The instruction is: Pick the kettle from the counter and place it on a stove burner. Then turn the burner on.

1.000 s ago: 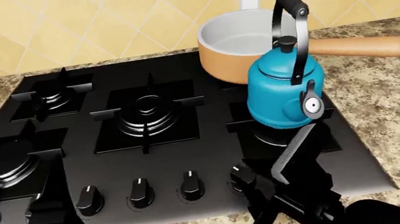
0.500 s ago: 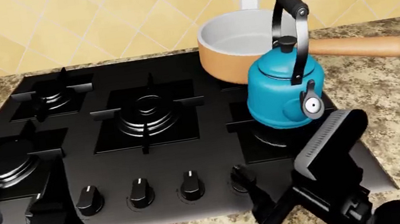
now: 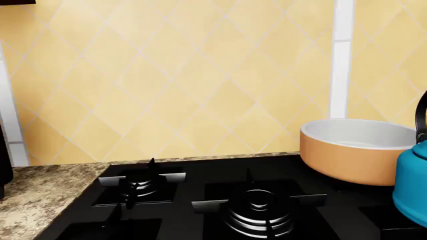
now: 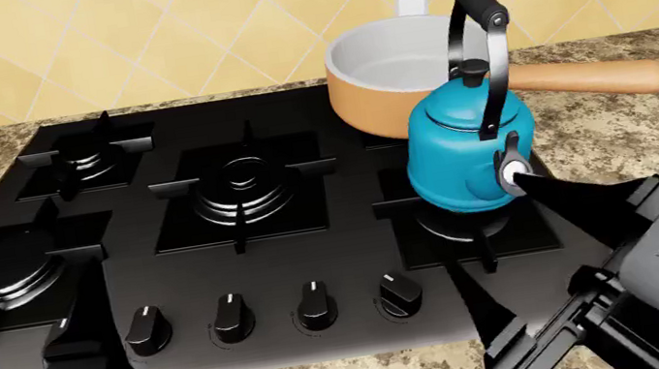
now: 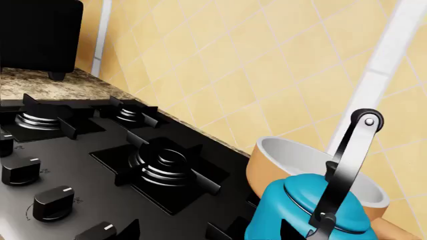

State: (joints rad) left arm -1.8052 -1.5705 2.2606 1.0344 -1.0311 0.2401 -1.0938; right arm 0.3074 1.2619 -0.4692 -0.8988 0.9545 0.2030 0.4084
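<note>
We find no readable text, brand, number or sign in any view, the stove knobs [image 4: 231,318] carry only plain white pointer lines, tiny marks beside them on the cooktop [image 5: 100,195] stay too small for us to read

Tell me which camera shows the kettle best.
The head view: almost the whole kettle shows there, arched handle, lid knob and spout included, sitting on the front right burner before the saucepan. The right wrist view shows its lid and handle close up but crops the base. The left wrist view catches only a blue sliver at the frame edge.
</note>
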